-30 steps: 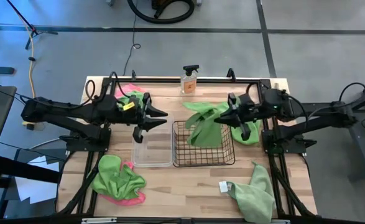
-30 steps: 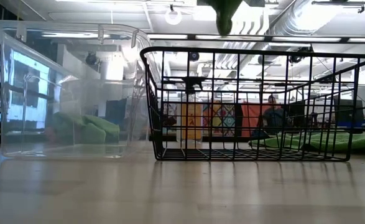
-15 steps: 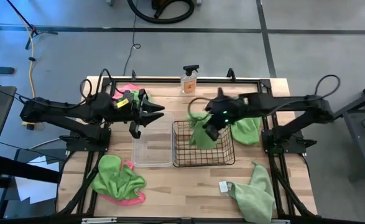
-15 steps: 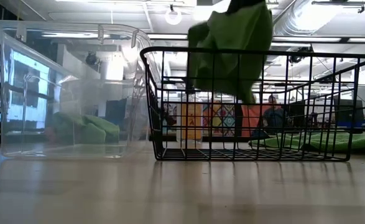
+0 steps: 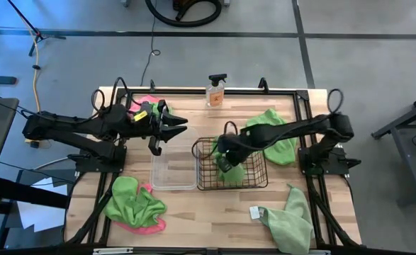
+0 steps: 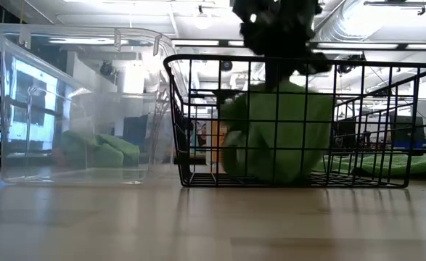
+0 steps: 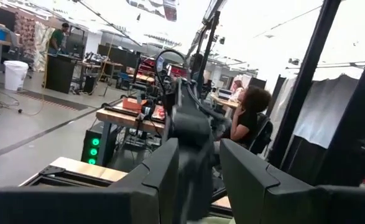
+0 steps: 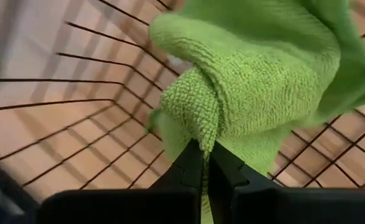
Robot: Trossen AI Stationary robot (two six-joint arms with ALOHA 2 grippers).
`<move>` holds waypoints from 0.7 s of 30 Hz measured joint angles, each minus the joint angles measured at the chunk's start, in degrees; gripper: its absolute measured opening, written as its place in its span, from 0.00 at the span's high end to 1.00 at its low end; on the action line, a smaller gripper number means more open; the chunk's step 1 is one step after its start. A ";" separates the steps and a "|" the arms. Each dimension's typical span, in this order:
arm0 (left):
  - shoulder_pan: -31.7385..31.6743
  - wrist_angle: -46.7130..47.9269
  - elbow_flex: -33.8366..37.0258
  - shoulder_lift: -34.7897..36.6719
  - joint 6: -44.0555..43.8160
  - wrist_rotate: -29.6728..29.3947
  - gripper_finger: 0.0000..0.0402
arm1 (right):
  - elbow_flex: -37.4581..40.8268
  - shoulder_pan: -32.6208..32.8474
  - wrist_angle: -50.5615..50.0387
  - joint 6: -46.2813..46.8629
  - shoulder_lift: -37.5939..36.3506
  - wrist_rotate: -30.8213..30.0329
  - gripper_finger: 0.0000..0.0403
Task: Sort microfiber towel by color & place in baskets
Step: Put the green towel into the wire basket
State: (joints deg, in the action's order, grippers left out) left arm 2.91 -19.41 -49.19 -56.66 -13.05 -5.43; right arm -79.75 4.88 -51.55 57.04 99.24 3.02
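My right gripper reaches down into the black wire-mesh basket, shut on a green microfiber towel. The towel bunches inside the basket, and its lower part rests on the basket floor. My left gripper hovers open over the far edge of the clear plastic tub, touching nothing. In the left wrist view its fingers stand apart. The tub holds nothing. My right gripper pinches a bunched fold of the green towel between its two fingers, coming from above and pointing down into the basket. The towel hangs slack below the fingers, with its lower end on the basket floor.
A second green towel lies right of the basket. Another green towel lies near the table's near right corner. A green and pink pile sits near left, with pink and green towels far left. A spray bottle stands at the far edge.
My right gripper has moved toward the table's left and down into the wire basket, carrying the green towel. The towel first hung clear above the basket rim and now sits bunched on the basket floor. My left arm has barely moved.
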 joint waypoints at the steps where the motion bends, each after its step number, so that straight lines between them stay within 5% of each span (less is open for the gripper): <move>1: -0.30 0.11 0.00 0.00 0.59 0.00 0.73 | 0.00 0.05 0.02 0.01 1.12 0.29 1.00; 9: -1.97 2.84 0.00 0.00 2.71 0.00 0.73 | 0.04 0.05 -0.33 -2.19 4.61 0.18 0.89; 21: -2.26 4.67 0.00 0.00 2.75 -1.34 0.73 | 0.04 0.05 -2.23 -12.02 4.58 0.29 0.38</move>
State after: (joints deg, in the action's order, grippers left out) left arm 0.64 -14.74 -49.19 -56.66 -10.31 -6.78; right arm -79.70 4.93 -53.78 45.03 103.83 3.32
